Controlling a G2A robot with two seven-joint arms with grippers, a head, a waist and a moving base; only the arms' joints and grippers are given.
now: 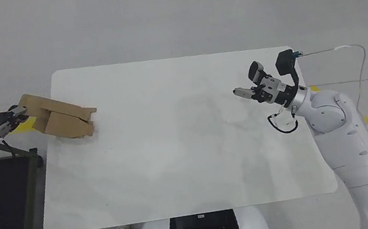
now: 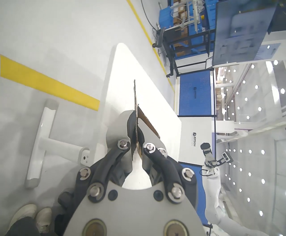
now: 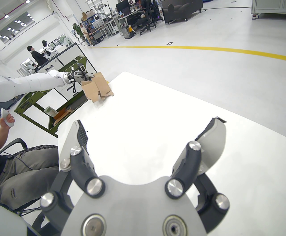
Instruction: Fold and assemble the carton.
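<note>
On white table (image 1: pixel 176 158), at left edge: pinching carton (image 1: pixel 63 118) flap with left gripper (image 2: pixel 135 127), fingers closed on cardboard. Holding right gripper (image 3: pixel 147 124) spread open, well apart. Advisable: drawing carton inward, low, within both grippers' reach.

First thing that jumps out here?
The brown, mostly flat carton lies at the far left corner of the white table, partly past the edge, with the left gripper shut on one of its panels. The right gripper hangs wide open over the table's opposite side, holding nothing.
</note>
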